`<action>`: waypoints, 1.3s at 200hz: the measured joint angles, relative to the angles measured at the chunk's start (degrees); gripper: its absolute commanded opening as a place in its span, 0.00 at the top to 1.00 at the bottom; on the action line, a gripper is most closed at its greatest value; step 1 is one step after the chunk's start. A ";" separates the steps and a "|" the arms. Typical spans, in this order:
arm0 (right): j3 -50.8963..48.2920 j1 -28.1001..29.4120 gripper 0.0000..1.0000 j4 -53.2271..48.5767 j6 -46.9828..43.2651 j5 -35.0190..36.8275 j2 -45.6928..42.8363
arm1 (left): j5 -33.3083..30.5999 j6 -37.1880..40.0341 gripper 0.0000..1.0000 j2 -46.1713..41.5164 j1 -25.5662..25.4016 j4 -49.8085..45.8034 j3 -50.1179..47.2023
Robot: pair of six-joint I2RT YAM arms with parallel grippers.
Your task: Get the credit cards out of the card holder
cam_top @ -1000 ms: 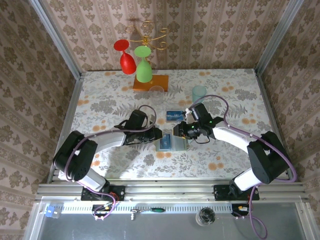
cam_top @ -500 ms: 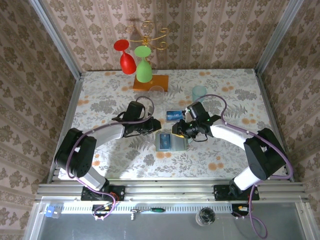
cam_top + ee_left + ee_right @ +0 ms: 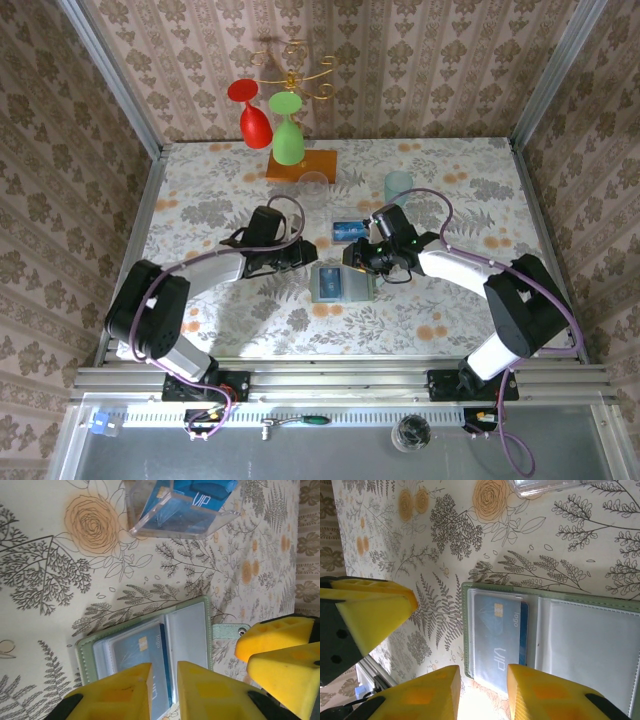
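Observation:
The card holder (image 3: 342,285) lies open on the table, pale green with clear sleeves. A blue credit card (image 3: 137,652) sits in the sleeve of one panel (image 3: 497,630); the other panel (image 3: 585,645) looks empty. My left gripper (image 3: 303,258) hovers just above the holder's far left side, open a narrow gap (image 3: 164,690) with nothing between its fingers. My right gripper (image 3: 352,256) hovers above the holder's far edge, open a little wider (image 3: 482,690), also holding nothing. Its yellow fingers (image 3: 275,640) show beside the holder's snap strap (image 3: 230,630).
A clear tray (image 3: 349,231) with another blue card (image 3: 185,500) stands just behind the holder. Farther back are a pale teal cup (image 3: 398,187), a clear glass (image 3: 315,185) and an orange-based stand (image 3: 302,165) with a red and a green goblet.
Both grippers have drawn back a little toward the far side, the left one off the holder's left edge. The holder stays open and has not moved.

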 measured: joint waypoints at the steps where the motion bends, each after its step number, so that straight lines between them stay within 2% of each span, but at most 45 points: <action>1: 0.00 0.00 0.69 0.02 0.00 0.00 0.00 | -0.07 0.00 0.80 -0.02 -0.02 -0.04 0.00; 54: -0.02 0.17 0.70 0.57 0.00 -1.27 1.20 | -2.10 0.02 0.82 -1.03 -4.17 -2.01 0.00; 71: -0.07 0.33 0.69 0.61 -0.17 -1.86 1.20 | -2.80 -0.15 0.87 -1.03 -5.49 -1.99 0.00; 113: -1.66 0.55 0.69 1.09 -0.24 -3.23 1.20 | -4.68 -0.68 0.89 -0.96 -7.58 -1.99 0.00; 199: -3.41 1.51 0.70 3.21 -0.39 -4.92 2.29 | -6.80 -2.29 0.94 1.97 -8.44 -1.53 -0.96; 260: -3.26 1.92 0.70 5.05 -0.42 -6.14 6.25 | -7.45 -2.54 0.95 2.78 -8.44 -1.60 -1.09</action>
